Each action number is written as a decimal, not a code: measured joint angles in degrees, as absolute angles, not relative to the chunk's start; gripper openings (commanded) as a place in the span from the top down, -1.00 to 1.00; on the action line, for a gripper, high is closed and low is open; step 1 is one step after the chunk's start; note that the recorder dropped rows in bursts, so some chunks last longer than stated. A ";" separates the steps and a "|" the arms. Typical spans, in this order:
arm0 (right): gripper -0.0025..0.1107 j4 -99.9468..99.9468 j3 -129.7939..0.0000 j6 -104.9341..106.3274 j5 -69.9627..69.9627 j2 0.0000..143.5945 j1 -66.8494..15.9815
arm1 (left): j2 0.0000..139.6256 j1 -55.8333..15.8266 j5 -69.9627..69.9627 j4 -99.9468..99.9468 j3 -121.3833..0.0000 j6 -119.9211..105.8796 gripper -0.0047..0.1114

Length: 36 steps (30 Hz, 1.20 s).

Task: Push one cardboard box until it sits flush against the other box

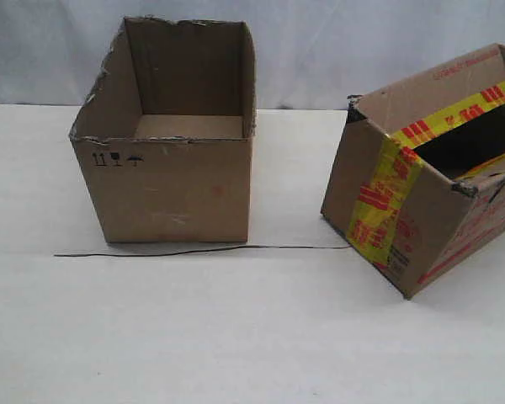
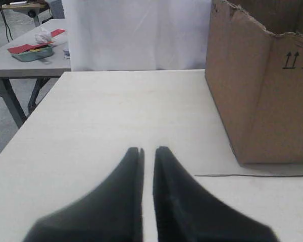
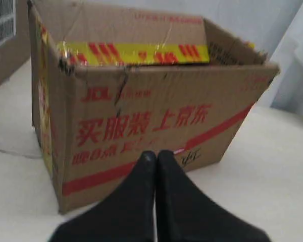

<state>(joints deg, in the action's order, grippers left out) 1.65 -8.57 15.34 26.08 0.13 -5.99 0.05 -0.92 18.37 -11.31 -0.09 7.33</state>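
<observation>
The cardboard box (image 1: 421, 177), banded with yellow-and-red tape, sits skewed at the right of the table, open side up. The other box (image 1: 172, 185), plain with a ragged rim, stands left of it across a clear gap. Neither gripper shows in the exterior view. My right gripper (image 3: 156, 154) is shut, fingertips together and empty, pointing at the red-printed side of the cardboard box (image 3: 156, 111). Whether it touches the box I cannot tell. My left gripper (image 2: 148, 149) is shut but for a thin slit, empty, low over the table, with the other box (image 2: 262, 101) off to one side.
A thin black line (image 1: 202, 250) runs along the white tabletop (image 1: 236, 337) in front of the plain box towards the taped one. A white curtain hangs behind. A side table (image 2: 25, 63) with clutter stands beyond the table's edge.
</observation>
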 measured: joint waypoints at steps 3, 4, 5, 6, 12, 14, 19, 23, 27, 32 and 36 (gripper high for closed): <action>0.96 1.65 -12.77 15.34 26.08 0.13 -5.99 | 0.05 -0.92 18.37 -11.31 -0.09 7.33 0.92; 0.96 1.65 -14.09 15.34 25.98 0.13 -5.99 | 0.05 -0.92 18.37 -11.31 -0.09 7.33 0.92; 0.96 1.65 -16.34 15.34 25.72 0.04 -5.99 | 0.05 -0.92 18.37 -11.31 -0.09 7.33 0.92; 0.96 1.65 -17.05 15.34 25.60 0.04 -5.99 | 0.05 -0.92 18.37 -11.31 -0.09 7.33 0.92; 0.96 2.42 -18.46 15.34 17.52 0.00 -5.99 | 0.05 -0.92 18.37 -11.31 -0.09 7.33 0.92; 0.96 6.77 -18.59 15.34 16.08 0.00 -5.99 | 0.05 -0.92 18.37 -11.31 -0.09 7.33 0.92; 0.96 14.06 -18.59 16.13 9.67 0.00 -5.99 | 0.05 -0.92 18.37 -11.31 -0.09 7.33 0.92; 0.96 17.67 -18.69 15.28 10.13 0.00 -5.99 | 0.05 -0.92 18.37 -11.31 -0.09 7.33 0.92; 0.96 18.51 -18.69 15.28 13.32 1.39 -5.99 | 0.05 -0.92 18.37 -11.31 -0.09 7.33 0.92; 0.96 18.28 -22.05 14.43 19.76 12.52 -5.99 | 0.05 -0.92 18.37 -11.31 -0.09 7.33 0.92; 0.96 13.38 -26.65 8.95 25.29 24.61 -5.99 | 0.05 -0.92 18.37 -11.31 -0.09 7.33 0.92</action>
<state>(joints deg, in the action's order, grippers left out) 13.38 -26.65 8.95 25.29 24.61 -5.99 0.05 -0.92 18.37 -11.31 -0.09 7.33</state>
